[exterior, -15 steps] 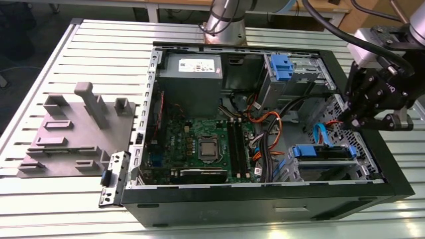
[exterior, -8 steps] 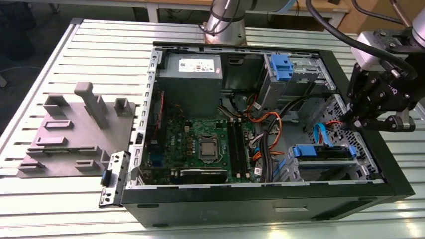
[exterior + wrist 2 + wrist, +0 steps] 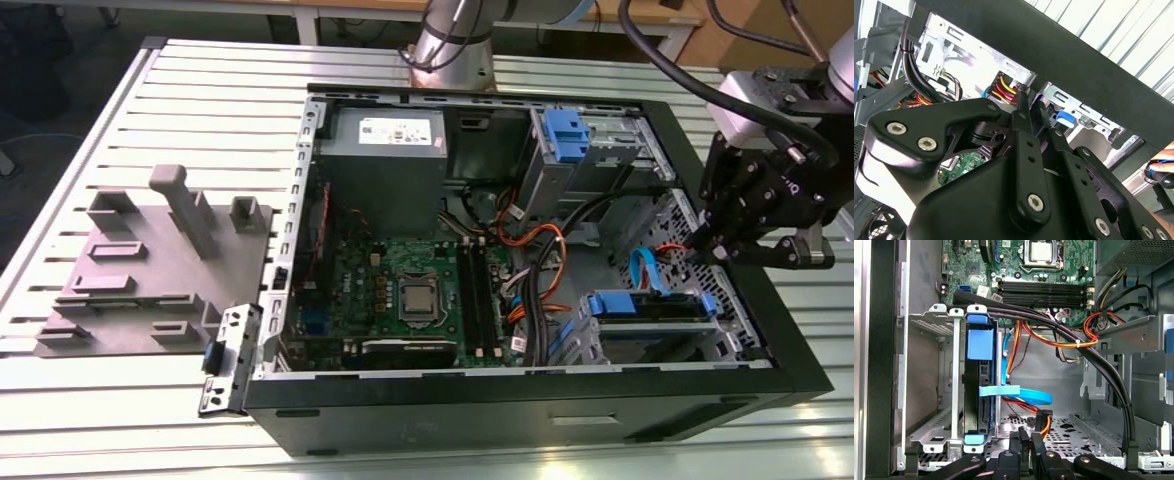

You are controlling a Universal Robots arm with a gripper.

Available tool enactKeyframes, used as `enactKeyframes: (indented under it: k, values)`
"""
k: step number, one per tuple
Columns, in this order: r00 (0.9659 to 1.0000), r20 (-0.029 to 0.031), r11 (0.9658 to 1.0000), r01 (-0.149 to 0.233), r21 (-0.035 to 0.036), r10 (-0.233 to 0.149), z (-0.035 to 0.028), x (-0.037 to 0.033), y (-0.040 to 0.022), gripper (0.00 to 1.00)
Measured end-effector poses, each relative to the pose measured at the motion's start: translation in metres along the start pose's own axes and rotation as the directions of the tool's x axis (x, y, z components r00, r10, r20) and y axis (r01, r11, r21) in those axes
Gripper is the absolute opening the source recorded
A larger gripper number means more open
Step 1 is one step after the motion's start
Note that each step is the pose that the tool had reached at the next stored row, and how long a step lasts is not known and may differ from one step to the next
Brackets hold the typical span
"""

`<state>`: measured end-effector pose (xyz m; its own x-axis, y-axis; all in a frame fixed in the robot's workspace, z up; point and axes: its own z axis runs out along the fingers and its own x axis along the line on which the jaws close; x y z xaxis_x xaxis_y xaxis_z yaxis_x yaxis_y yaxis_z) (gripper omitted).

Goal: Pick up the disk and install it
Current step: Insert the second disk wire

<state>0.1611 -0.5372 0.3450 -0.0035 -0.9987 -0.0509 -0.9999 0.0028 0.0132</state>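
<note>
The computer case (image 3: 534, 395) lies open on the desk (image 3: 80, 200), so a gripper can come in from above. In the first wrist view there is bare floor (image 3: 1054, 375) between the drive cage (image 3: 929, 325) and the metal bracket (image 3: 1134, 337) — but black cables (image 3: 1104, 370) and orange wires (image 3: 1064, 342) cross over it. The blue flat cable (image 3: 1019, 392) sticks out into that gap too. The disk (image 3: 979, 385) already fills the cage slot. The gripper (image 3: 747, 245) hangs just over the case's edge — its jaws are slightly open.
</note>
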Motion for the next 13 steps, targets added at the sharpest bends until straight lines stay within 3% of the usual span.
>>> enactKeyframes:
  k: [5, 7, 13]
  values:
    - [1.0000, 0.0003, 1.0000, 0.000, -0.0001, 0.000, 0.0002, 0.0000, -0.0002, 0.24]
    - [1.0000, 0.0003, 1.0000, 0.000, -0.0001, 0.000, 0.0002, 0.0000, -0.0002, 0.16]
    - [1.0000, 0.0004, 1.0000, 0.000, -0.0001, 0.000, 0.0002, 0.0000, -0.0004, 0.16]
